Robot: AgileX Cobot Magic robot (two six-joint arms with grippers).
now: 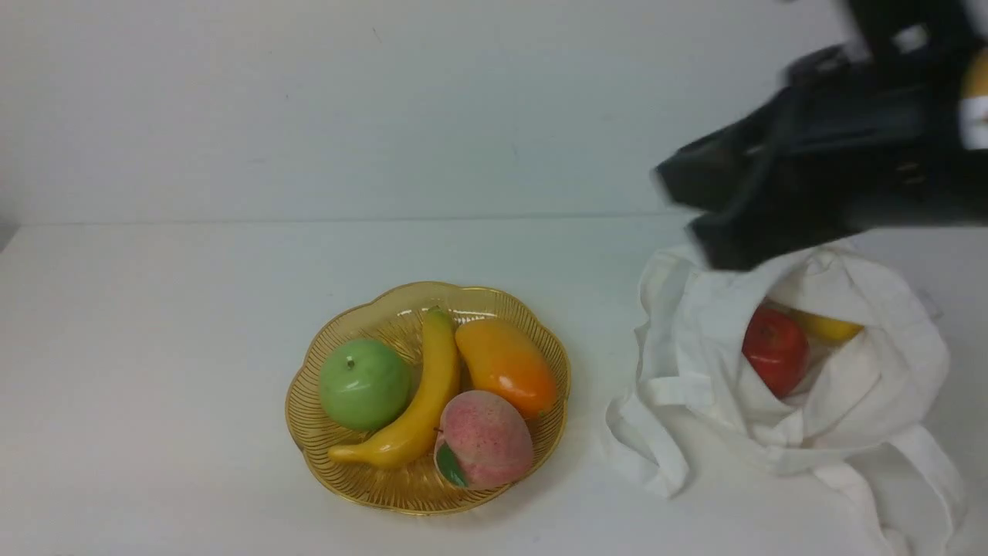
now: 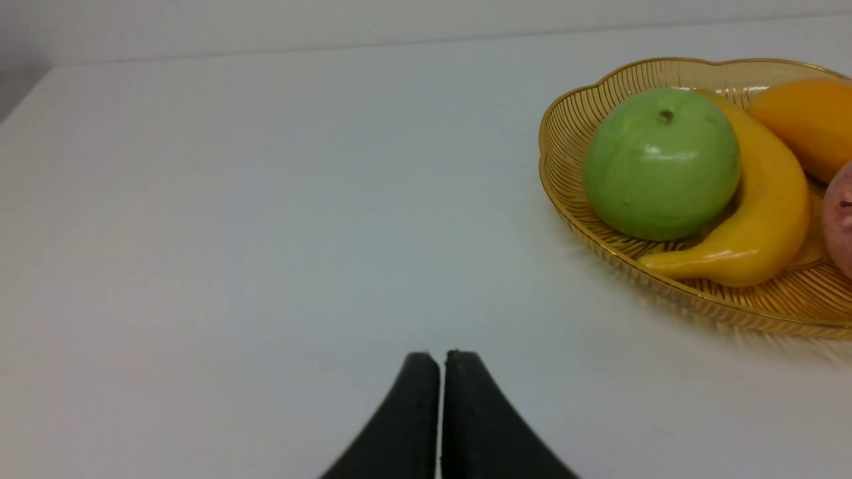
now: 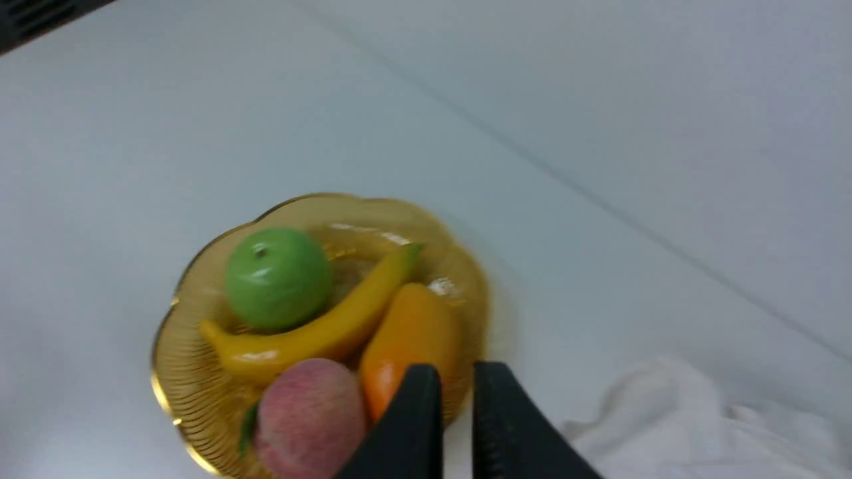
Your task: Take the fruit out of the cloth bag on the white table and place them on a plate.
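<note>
The white cloth bag [image 1: 849,417] lies open at the right of the white table [image 1: 154,347]. Inside it show a red apple [image 1: 776,349] and a small yellow fruit [image 1: 830,327]. The pink speckled peach [image 1: 482,439] lies at the front of the amber plate [image 1: 309,432]. My right gripper [image 1: 683,208] is a blurred dark shape in the air above the bag's far left edge. In the right wrist view the right gripper [image 3: 456,372] is empty, jaws almost together, with the plate [image 3: 173,372] and bag [image 3: 699,426] below. My left gripper [image 2: 439,359] is shut and empty, left of the plate [image 2: 566,113].
The plate also holds a green apple [image 1: 364,384], a long yellow banana [image 1: 424,401] and an orange mango [image 1: 505,367]. The bag's strap handles trail toward the front right corner. A pale wall stands behind the table's far edge.
</note>
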